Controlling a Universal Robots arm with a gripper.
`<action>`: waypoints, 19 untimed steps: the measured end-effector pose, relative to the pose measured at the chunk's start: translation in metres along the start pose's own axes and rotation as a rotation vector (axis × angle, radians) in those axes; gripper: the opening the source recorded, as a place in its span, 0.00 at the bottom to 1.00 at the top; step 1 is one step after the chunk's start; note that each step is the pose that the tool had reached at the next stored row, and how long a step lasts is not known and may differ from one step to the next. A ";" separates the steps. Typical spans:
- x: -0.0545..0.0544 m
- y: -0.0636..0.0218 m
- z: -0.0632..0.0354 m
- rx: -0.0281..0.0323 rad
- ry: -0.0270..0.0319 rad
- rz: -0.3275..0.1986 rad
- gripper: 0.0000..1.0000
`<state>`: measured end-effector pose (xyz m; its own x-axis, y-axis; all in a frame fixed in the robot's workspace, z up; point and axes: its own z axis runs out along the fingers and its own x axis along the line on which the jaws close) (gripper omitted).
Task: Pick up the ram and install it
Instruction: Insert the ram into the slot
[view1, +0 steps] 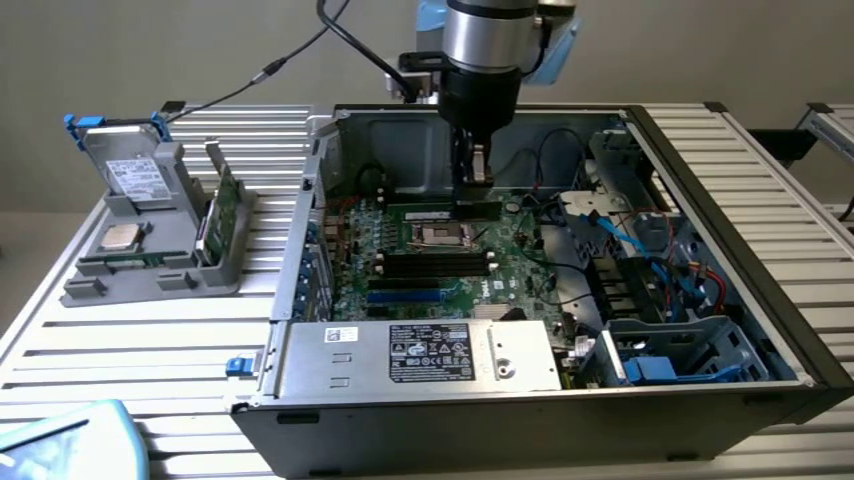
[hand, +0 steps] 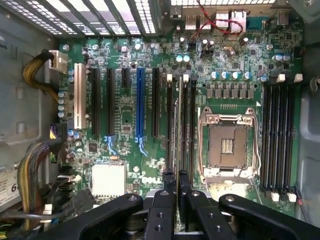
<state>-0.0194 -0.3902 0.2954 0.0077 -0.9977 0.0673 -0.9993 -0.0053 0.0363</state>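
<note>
My gripper (view1: 475, 203) reaches down inside the open computer case (view1: 727, 160), just above the green motherboard (view1: 514, 262). It is shut on the ram (view1: 430, 213), a narrow dark-green stick held level and close over the board behind the CPU socket (view1: 441, 237). In the wrist view the ram (hand: 179, 125) shows edge-on as a thin line between the black fingers (hand: 169, 186). It runs along the black memory slots (hand: 192, 125) with white end clips beside the CPU socket (hand: 227, 145). Whether it touches a slot I cannot tell.
A grey stand (view1: 147, 270) on the slatted table at the exterior view's left holds a hard drive (view1: 134, 180), a CPU chip (view1: 123, 237) and an upright green board (view1: 216, 210). The power supply (view1: 420, 355) fills the case front. Cables and drive bays (view1: 667, 300) crowd the exterior view's right.
</note>
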 end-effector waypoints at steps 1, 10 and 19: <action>-0.001 0.0031 0.0010 -0.0001 0.0000 0.000 0.14; 0.002 0.0070 0.0126 -0.0065 -0.0142 -0.004 0.14; 0.014 0.0066 0.0266 -0.0070 -0.0469 -0.006 0.14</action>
<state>-0.0268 -0.4062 0.2700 0.0115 -0.9997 0.0202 -0.9990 -0.0107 0.0435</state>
